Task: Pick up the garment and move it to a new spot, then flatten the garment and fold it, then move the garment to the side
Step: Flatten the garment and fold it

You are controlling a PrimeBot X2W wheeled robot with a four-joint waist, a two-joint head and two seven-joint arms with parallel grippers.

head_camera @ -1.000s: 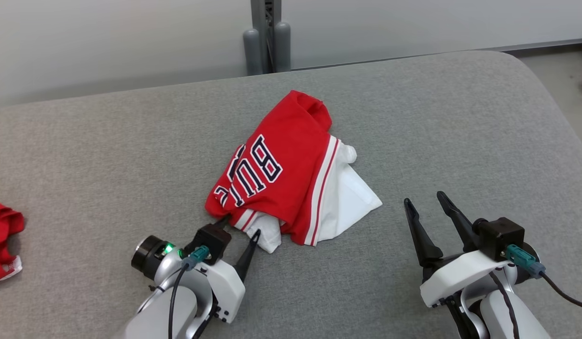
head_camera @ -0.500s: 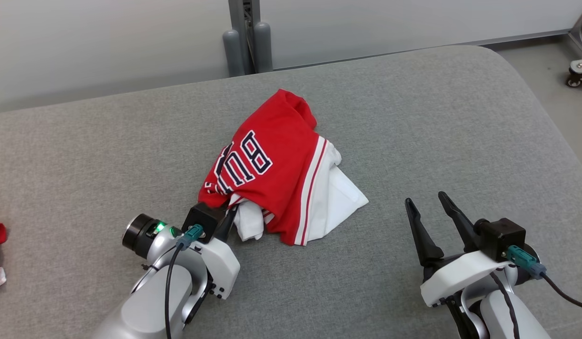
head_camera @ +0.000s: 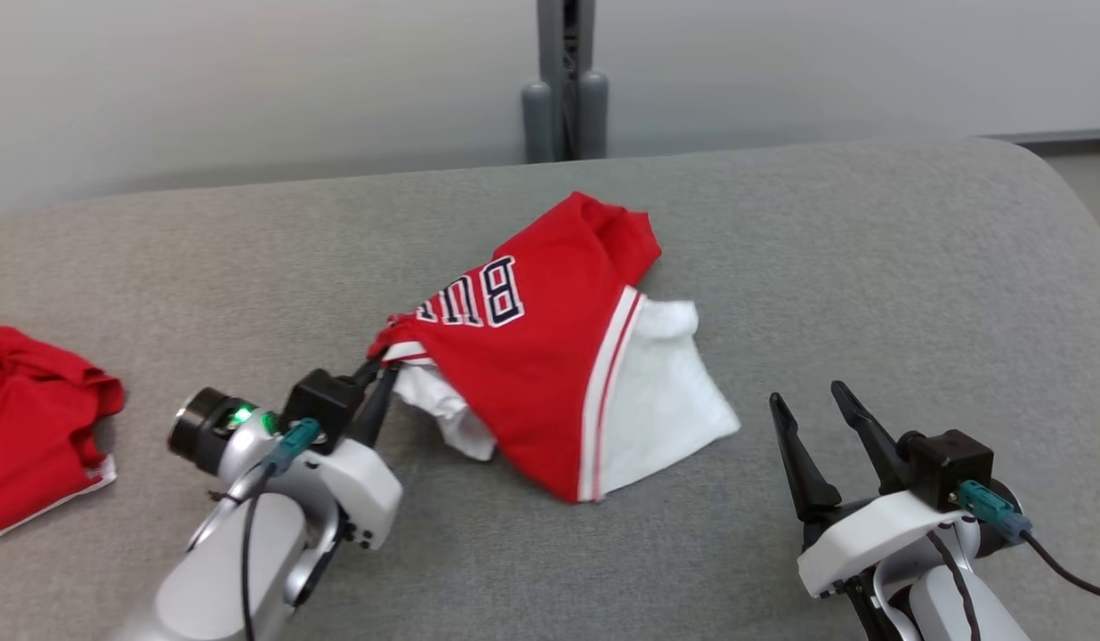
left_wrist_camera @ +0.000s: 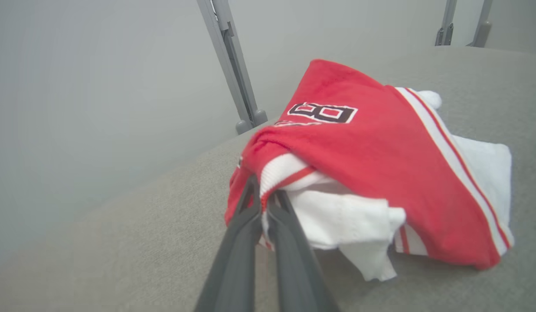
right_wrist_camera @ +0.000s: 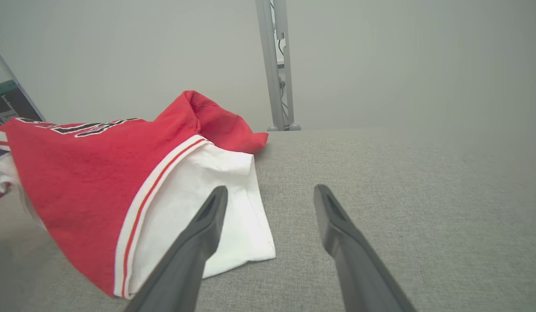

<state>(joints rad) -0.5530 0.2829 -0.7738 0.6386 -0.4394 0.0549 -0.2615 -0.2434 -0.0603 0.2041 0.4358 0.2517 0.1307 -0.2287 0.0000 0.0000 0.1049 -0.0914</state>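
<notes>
We look down on a broad worktop (head_camera: pixel 870 267) covered in grey woven cloth, fine and even in its weave, with a rounded far right corner and a softly padded far edge. Behind it stands a plain pale wall (head_camera: pixel 247 80), smooth and matt, and a grey metal post (head_camera: pixel 565 80) rises at the middle of the far edge, flanked at its foot by two rounded caps. A sliver of pale floor (head_camera: pixel 1097 165) shows past the far right corner. The garment (head_camera: pixel 532 374) lies near the middle of the worktop, somewhat closer to the far edge. It is a soft red knit jersey crumpled into a rough wedge, with a white and red striped band across it and a smooth white panel spread flat toward the right. Its left end is raised off the surface while the rest lies on the grey cloth. A second red cloth (head_camera: pixel 34 418), rumpled and hemmed in white, lies at the left edge. The left gripper (head_camera: pixel 378 374) has its two dark tapering fingers pinched tight on the garment's ribbed red-and-white hem, holding that end up. The right gripper (head_camera: pixel 812 405) sits over the near right part of the worktop, just beside the white panel, its fingers spread wide with nothing between them. Navy letters (head_camera: pixel 479 298) outlined in white, a B and a U, mark the red cloth.
</notes>
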